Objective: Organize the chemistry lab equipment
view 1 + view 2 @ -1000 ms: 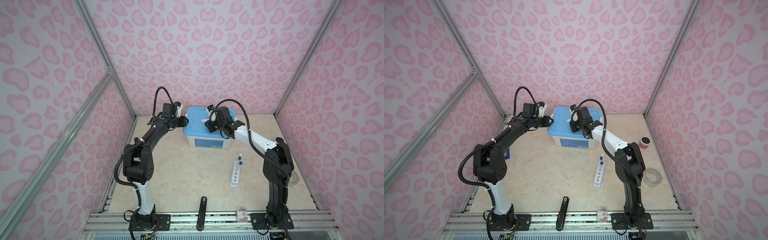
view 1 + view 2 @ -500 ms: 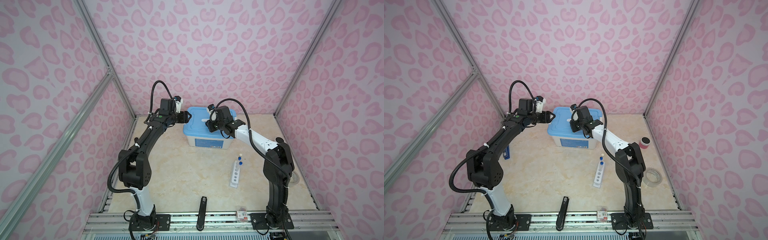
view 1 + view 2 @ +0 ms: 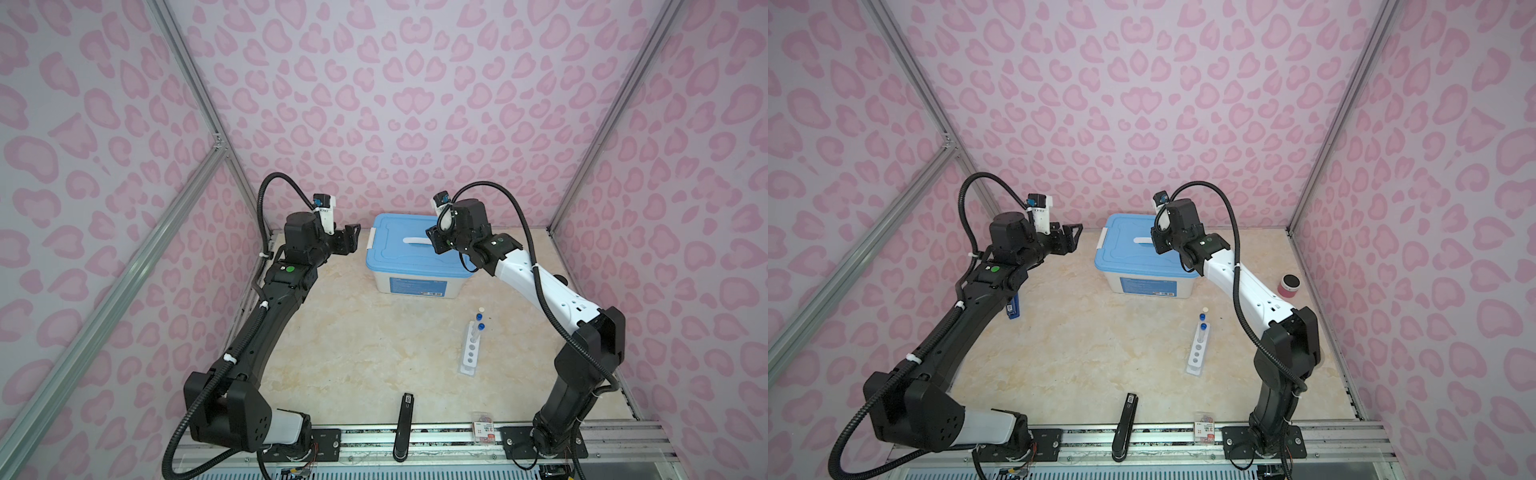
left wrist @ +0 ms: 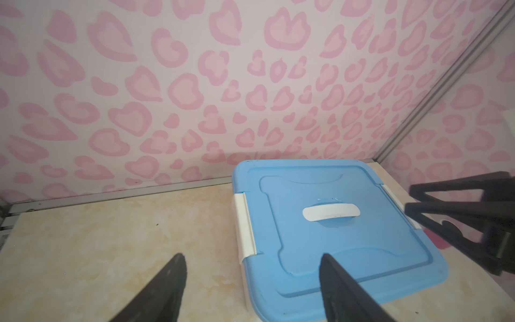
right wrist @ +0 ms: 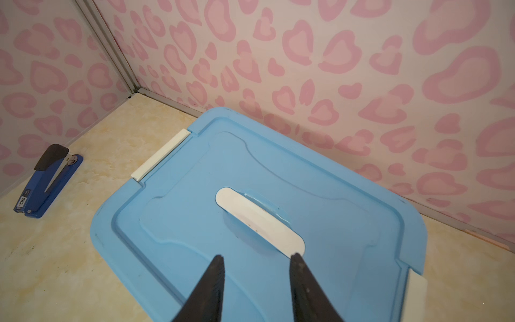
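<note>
A white holed rack [image 3: 471, 351] [image 3: 1197, 352] lies on the table right of centre. Blue-capped test tubes [image 3: 481, 327] [image 3: 1203, 328] stand in its far end. A tiny pale cup [image 3: 481, 310] [image 3: 1204, 309] sits just beyond it. My left gripper [image 3: 353, 237] [image 3: 1074, 236] [image 4: 250, 258] hangs open and empty, left of the blue-lidded box [image 3: 399, 259] [image 3: 1133, 259] [image 4: 362, 245]. My right gripper [image 3: 434, 242] [image 3: 1156, 244] [image 5: 257, 257] hovers over the lid [image 5: 181, 217] near its white handle [image 5: 259, 220], jaws apart with nothing between them.
The box stands shut against the back wall. A blue stapler [image 3: 1013, 308] [image 5: 47, 184] lies by the left wall and a pink black-topped can [image 3: 1288, 286] by the right wall. A black stick [image 3: 405, 424] [image 3: 1126, 424] and a small packet [image 3: 483, 431] [image 3: 1204, 430] sit at the front rail.
My left gripper has drawn back left from the box's side and opened wide. My right gripper has opened a little above the lid.
</note>
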Robot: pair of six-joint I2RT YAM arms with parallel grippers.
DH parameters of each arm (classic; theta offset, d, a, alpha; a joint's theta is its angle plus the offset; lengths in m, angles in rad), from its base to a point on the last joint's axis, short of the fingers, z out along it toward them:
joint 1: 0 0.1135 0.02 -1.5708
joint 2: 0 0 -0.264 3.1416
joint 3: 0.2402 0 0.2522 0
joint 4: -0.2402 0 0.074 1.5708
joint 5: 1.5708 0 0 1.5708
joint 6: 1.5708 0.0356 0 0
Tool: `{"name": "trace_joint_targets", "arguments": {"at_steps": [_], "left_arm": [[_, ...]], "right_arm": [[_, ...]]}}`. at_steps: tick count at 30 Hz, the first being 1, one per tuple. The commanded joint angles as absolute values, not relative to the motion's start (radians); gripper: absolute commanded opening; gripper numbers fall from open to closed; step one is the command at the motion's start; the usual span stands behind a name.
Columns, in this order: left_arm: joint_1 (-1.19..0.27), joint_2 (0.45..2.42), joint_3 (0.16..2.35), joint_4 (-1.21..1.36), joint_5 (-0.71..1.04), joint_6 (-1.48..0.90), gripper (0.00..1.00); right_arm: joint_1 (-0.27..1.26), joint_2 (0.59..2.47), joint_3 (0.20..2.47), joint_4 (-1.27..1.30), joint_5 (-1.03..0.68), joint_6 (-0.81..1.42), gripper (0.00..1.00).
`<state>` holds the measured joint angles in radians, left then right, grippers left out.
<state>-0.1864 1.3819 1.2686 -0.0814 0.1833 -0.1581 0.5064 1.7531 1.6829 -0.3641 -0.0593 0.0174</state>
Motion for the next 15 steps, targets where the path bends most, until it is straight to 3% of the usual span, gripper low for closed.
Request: {"name": "trace_joint_targets", "arguments": {"at_steps": [1,8,15], "left_arm": [[-0.165,1.287,1.148,0.094,0.063,-0.179,0.79],[-0.151,1.116,0.842,0.280,-0.160,-0.235,0.84],[-0.150,1.027,0.562,0.468,-0.321,-0.262,0.84]], "right_arm": [[0.497,1.655,1.601,-0.338,0.016,0.000,0.42],[0.484,1.324,1.289,-0.305,0.186,-0.013,0.62],[0.465,1.015,0.969,-0.242,0.383,0.069,0.74]]}}
